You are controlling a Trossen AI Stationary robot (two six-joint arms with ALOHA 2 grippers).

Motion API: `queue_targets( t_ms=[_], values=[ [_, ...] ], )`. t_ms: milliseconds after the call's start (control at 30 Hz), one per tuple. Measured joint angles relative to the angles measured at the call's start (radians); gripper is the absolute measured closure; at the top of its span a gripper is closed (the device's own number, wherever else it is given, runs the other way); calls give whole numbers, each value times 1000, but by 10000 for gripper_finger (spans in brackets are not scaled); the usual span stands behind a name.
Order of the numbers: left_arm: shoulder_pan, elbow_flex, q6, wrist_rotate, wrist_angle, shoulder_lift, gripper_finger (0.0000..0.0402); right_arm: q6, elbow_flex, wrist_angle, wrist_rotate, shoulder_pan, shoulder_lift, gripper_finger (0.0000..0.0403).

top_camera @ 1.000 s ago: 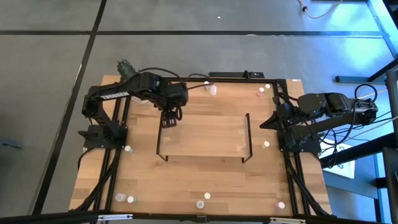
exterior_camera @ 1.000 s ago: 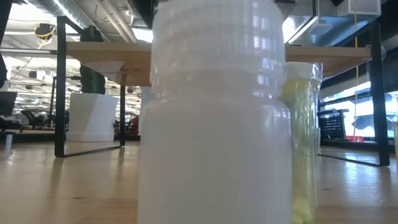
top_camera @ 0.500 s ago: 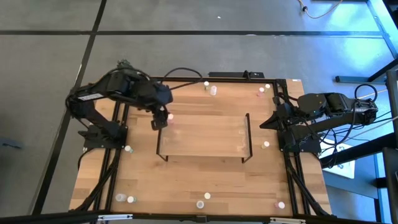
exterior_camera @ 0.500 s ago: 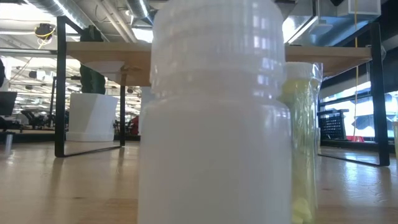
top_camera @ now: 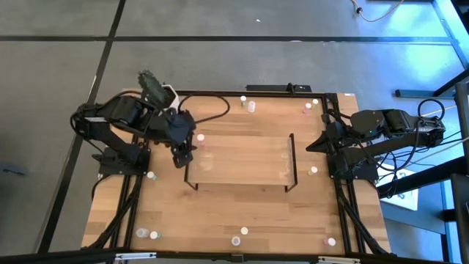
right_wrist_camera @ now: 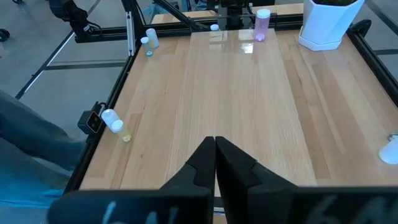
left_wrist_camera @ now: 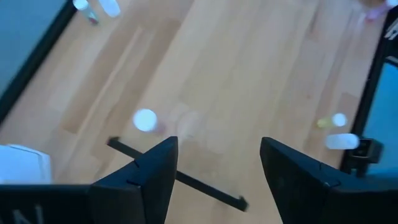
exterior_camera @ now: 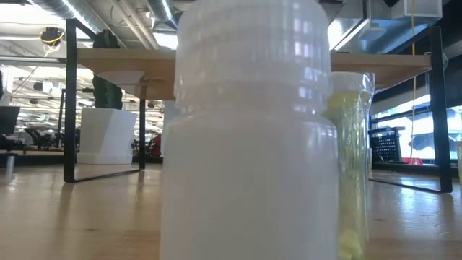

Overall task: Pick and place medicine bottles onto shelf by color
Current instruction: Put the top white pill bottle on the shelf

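My left gripper (top_camera: 183, 155) is hanging wide and empty beside the shelf (top_camera: 242, 176). I'm rising and backing away from the bottle (top_camera: 199, 137) just set on the shelf; right gripper (top_camera: 311, 145) is parked shut.

- The left arm reaches in from its base at the table's left edge, folded at the elbow, its forearm angled inward.
- The left gripper (top_camera: 183, 155) hangs at the end of that forearm, pointing down, its two dark fingers (left_wrist_camera: 152, 177) spread apart with nothing between them (the wrist view shows the gap plainly).
- The right arm sits folded at the table's right edge.
- The right gripper (top_camera: 311, 146) has its fingers (right_wrist_camera: 205, 163) pressed together, empty.
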Motion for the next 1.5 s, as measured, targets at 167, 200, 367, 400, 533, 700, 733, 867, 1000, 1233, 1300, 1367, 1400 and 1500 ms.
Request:
queue_targets(
  t_ms=[167,200,367,400,533,700,733,867,1000,1233,1300,1367,1400,1500],
  values=[
    [-67,0,-104,-31,0,0,179,4,-2,22,0,0,10,389],
    [-81,0,-121,-49,0,0,179,5,-5,45,0,0,13,389],
    [-147,0,-175,-121,0,0,179,7,-12,162,0,0,32,389],
    [-159,0,-184,-131,0,0,179,7,-12,176,0,0,37,389],
    [-202,0,-196,-151,0,0,179,-29,-13,217,1,0,72,389],
    [-251,0,-197,-172,0,0,179,-25,-7,281,224,-1,144,389],
    [-257,0,-197,-177,0,-2,179,-40,7,278,265,-2,168,389],
    [-278,-1,-197,-191,0,-17,179,-74,138,209,329,-18,276,394],
    [-295,-1,-197,-219,0,-33,179,-12,319,99,333,-77,409,398],
    [-311,-1,-194,-269,0,-42,179,159,623,-189,332,-244,615,394],
    [-311,-1,-193,-269,0,-42,179,159,694,-269,296,-288,667,394],
    [-311,-1,-181,-270,0,-42,179,131,753,-334,234,-318,713,394],
    [-311,-1,-168,-273,0,-42,179,115,778,-359,201,-329,734,394],
    [-311,-1,-161,-288,0,-42,179,80,829,-384,144,-347,790,393]
  ],
)
